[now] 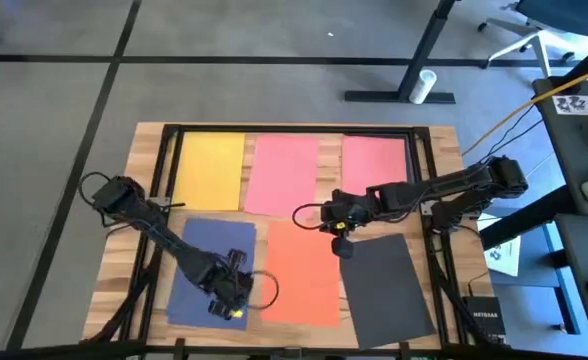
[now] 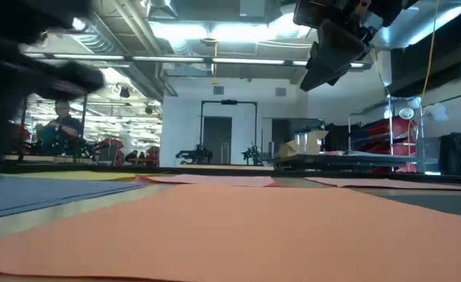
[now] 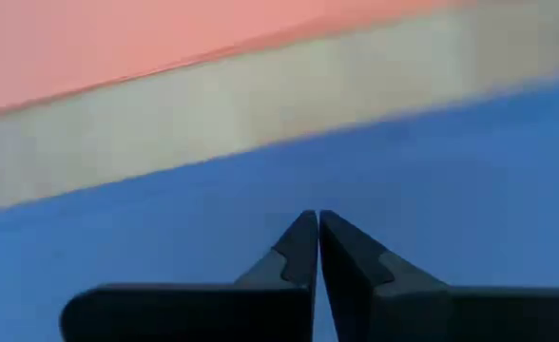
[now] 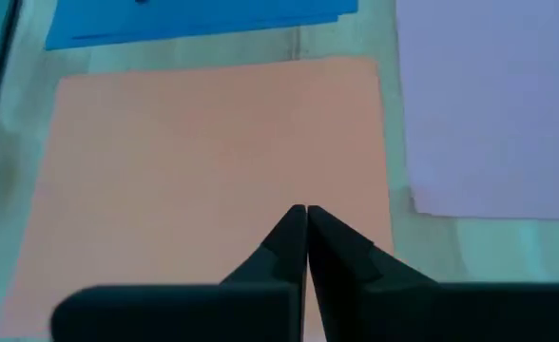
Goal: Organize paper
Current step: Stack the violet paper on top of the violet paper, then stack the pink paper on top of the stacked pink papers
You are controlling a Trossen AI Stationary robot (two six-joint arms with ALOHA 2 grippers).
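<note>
Six sheets of paper lie flat on the wooden table: yellow [image 1: 211,170], pink [image 1: 282,175] and a second pink [image 1: 374,160] along the far side, navy blue [image 1: 199,270], orange [image 1: 299,275] and black [image 1: 384,285] along the near side. My left gripper [image 1: 236,308] is shut and low over the navy sheet's near right part [image 3: 432,190]. My right gripper [image 1: 341,247] is shut and held high above the orange sheet's far right corner [image 4: 356,85], clear of the table in the low view [image 2: 317,78]. My left gripper has its shut fingertips [image 3: 303,237] slanting down at the navy blue sheet, close to its right edge [image 3: 260,152]. Whether they touch the sheet I cannot tell.
A black frame rail [image 1: 294,130] runs along the table's far edge and down both sides. Cables loop beside each arm [image 1: 264,290]. A white printed sheet [image 1: 504,255] and a small black box [image 1: 479,312] lie off the table's right edge.
</note>
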